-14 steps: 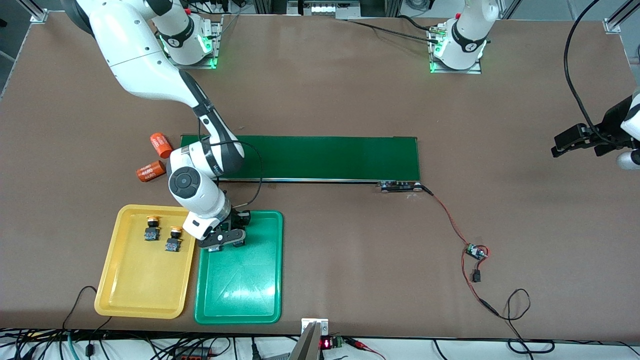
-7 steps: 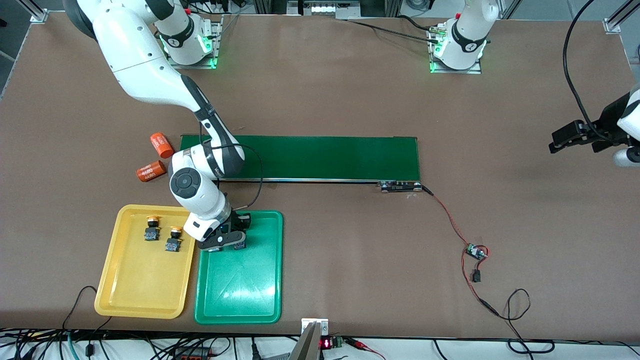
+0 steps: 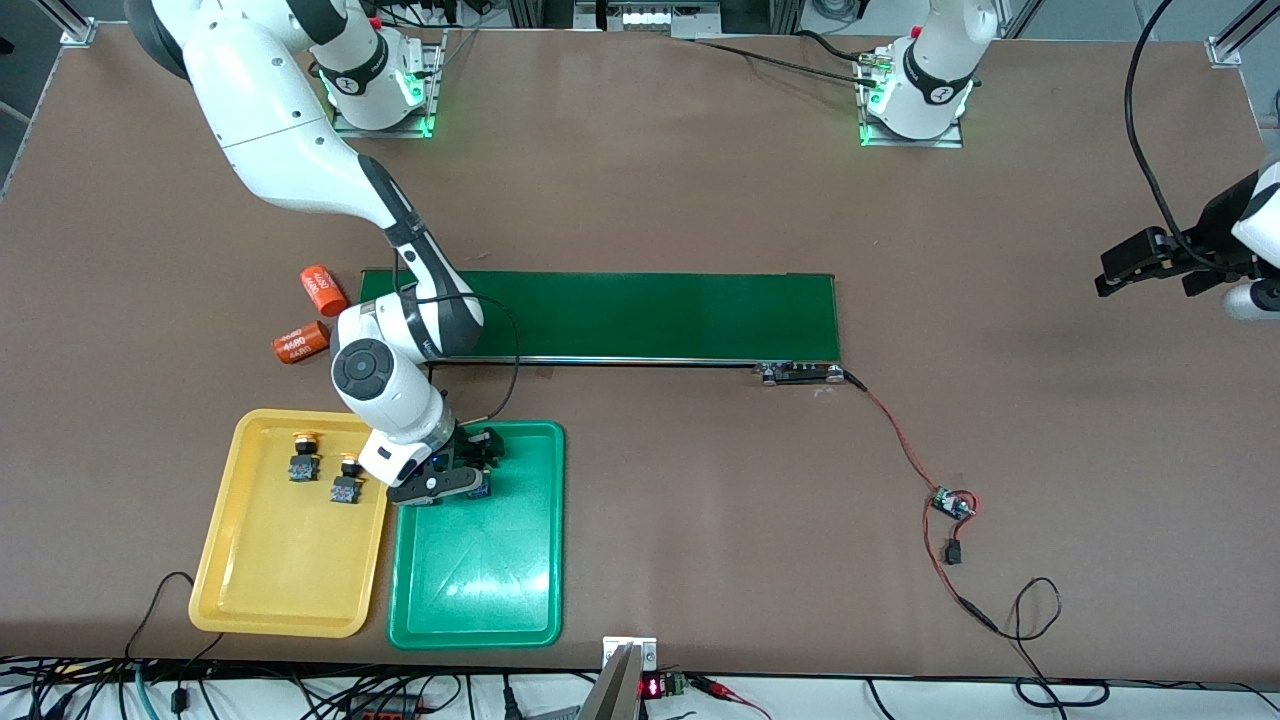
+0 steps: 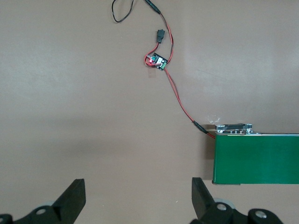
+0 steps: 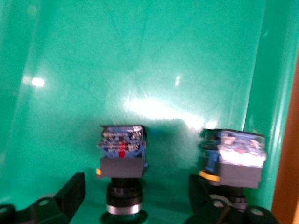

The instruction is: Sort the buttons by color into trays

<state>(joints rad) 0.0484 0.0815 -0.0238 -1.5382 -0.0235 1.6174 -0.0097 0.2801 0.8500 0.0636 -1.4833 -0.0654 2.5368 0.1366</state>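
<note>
Two green-capped buttons lie in the green tray [image 5: 140, 56]. One button [image 5: 122, 170] rests between the open fingers of my right gripper [image 5: 135, 198], untouched by them. The other button [image 5: 238, 161] sits just outside one finger, by the tray's rim. In the front view my right gripper [image 3: 455, 488] is low over the green tray [image 3: 480, 570], at its end farther from the camera, and covers both. Two yellow-capped buttons [image 3: 303, 455] [image 3: 347, 481] lie in the yellow tray [image 3: 270, 570]. My left gripper [image 3: 1112, 270] hangs open and empty over bare table at the left arm's end.
A long dark green conveyor belt [image 3: 640, 315] lies farther from the camera than the trays. Two orange cylinders [image 3: 322, 290] [image 3: 302, 343] lie beside its end. A red wire runs from the belt to a small circuit board [image 3: 950, 503]. The left wrist view shows the belt's end [image 4: 257, 158].
My right gripper has opened and let go of the green-capped button in the green tray. My left gripper has drifted a little over the bare table.
</note>
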